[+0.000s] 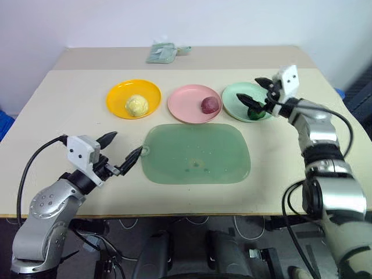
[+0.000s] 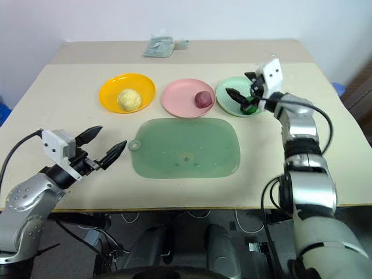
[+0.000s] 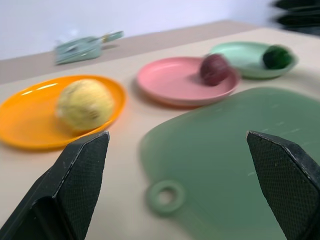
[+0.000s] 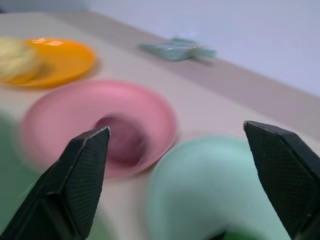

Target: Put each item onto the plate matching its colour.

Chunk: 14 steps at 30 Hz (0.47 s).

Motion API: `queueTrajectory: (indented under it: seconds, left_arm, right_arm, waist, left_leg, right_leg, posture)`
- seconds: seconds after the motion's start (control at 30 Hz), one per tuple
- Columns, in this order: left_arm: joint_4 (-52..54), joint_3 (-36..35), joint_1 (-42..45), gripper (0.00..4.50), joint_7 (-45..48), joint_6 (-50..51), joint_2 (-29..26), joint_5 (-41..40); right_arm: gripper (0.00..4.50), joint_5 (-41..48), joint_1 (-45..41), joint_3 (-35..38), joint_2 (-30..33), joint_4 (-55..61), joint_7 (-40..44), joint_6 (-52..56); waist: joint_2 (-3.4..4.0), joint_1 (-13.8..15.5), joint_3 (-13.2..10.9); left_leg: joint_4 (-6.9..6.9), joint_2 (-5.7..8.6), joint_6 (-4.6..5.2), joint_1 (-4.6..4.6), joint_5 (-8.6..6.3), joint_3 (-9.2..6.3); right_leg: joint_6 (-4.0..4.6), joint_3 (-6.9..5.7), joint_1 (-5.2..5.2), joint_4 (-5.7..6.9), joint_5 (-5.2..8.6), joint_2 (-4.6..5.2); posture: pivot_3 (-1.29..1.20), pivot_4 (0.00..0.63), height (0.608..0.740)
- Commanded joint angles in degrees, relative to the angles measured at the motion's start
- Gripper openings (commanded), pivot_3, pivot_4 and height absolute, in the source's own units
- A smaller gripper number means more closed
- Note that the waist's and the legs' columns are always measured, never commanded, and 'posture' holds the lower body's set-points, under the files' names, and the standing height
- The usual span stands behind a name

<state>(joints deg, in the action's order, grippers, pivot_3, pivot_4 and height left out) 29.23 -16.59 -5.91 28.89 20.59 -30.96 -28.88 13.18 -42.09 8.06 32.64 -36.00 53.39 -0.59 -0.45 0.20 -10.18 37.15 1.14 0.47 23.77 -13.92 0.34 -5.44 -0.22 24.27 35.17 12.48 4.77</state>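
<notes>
Three plates stand in a row at the back of the table. The pale yellow item (image 1: pixel 136 106) lies on the orange-yellow plate (image 1: pixel 119 93). On the pink plate (image 1: pixel 183 102) rests the maroon item (image 1: pixel 210 104). The dark green ball (image 1: pixel 254 114) sits at the near rim of the mint green plate (image 1: pixel 232 96). My right gripper (image 1: pixel 256 93) hovers open just above that ball, its fingers apart and holding nothing. My left gripper (image 1: pixel 120 148) is open and empty near the mat's left end, low over the table.
A large translucent green mat (image 1: pixel 196 154) lies in front of the plates, its ring tab (image 3: pixel 165 196) toward my left gripper. A pale green packet (image 1: pixel 161 53) rests at the table's far edge. Bare tabletop lies to the left and right of the mat.
</notes>
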Motion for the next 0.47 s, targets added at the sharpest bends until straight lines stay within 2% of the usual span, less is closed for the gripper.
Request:
queueTrajectory:
  seconds: [0.03,0.2,0.3,0.47]
  left_arm:
    - [0.2,-0.8,1.7,4.5,-1.3,-1.0,0.5,0.5]
    - [0.3,-0.3,2.7,4.5,0.5,0.8,-0.5,-0.5]
    - [0.0,-0.3,2.7,4.5,2.4,1.9,-1.7,-1.4]
    - [-0.1,0.4,3.0,4.5,4.8,3.8,-3.2,-2.3]
  right_arm:
    - [4.37,5.7,8.1,4.3,2.1,17.8,-2.0,7.7]
    - [4.37,11.3,23.3,9.4,4.4,36.1,-4.4,17.1]
    - [4.37,13.4,30.7,11.6,5.5,43.2,-4.8,20.1]
    - [4.37,14.5,35.0,12.7,5.5,47.1,-6.5,21.6]
  waist:
    - [0.06,0.1,0.0]
    - [0.06,0.2,0.0]
    - [0.04,0.5,0.0]
    - [0.05,0.4,0.0]
  left_leg:
    - [0.03,0.0,0.0,0.0,0.0,0.03]
    - [0.08,-0.04,-0.01,-0.07,0.0,0.06]
    - [0.05,-0.07,-0.01,-0.07,0.0,0.06]
    - [0.09,-0.07,-0.01,-0.07,0.0,0.09]
  right_leg:
    - [0.0,0.01,0.03,0.05,0.0,0.03]
    - [0.02,0.04,0.03,0.06,0.01,0.01]
    - [0.03,0.04,0.02,0.04,0.02,0.0]
    - [0.03,0.05,0.02,0.02,0.03,0.0]
  posture:
    - [0.0,0.15,0.74]
    - [0.0,0.15,0.74]
    - [0.0,0.15,0.74]
    - [0.0,0.15,0.74]
